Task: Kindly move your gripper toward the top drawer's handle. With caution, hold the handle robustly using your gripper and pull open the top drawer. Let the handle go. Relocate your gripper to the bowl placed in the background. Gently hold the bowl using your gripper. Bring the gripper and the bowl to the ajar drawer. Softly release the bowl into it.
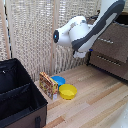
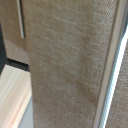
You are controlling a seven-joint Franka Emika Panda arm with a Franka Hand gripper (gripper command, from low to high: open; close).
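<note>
Black fabric case (image 1: 17, 92) fills the exterior view's left; beside it a patterned box (image 1: 48, 84), the small round bright blue bowl (image 1: 58, 79) and a larger yellow bowl (image 1: 68, 91) on pale wood floor. Our bulky white arm (image 1: 82, 32) reaches right toward the dark-brown dresser (image 1: 111, 47); we cannot tell the gripper's opening. We should back away from the slim silver handle (image 2: 21, 19).

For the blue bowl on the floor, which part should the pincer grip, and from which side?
Probably the rim of the blue bowl, from above. It sits upright and open, with the yellow bowl and a patterned box crowding its sides, so a downward approach looks clearest.
</note>
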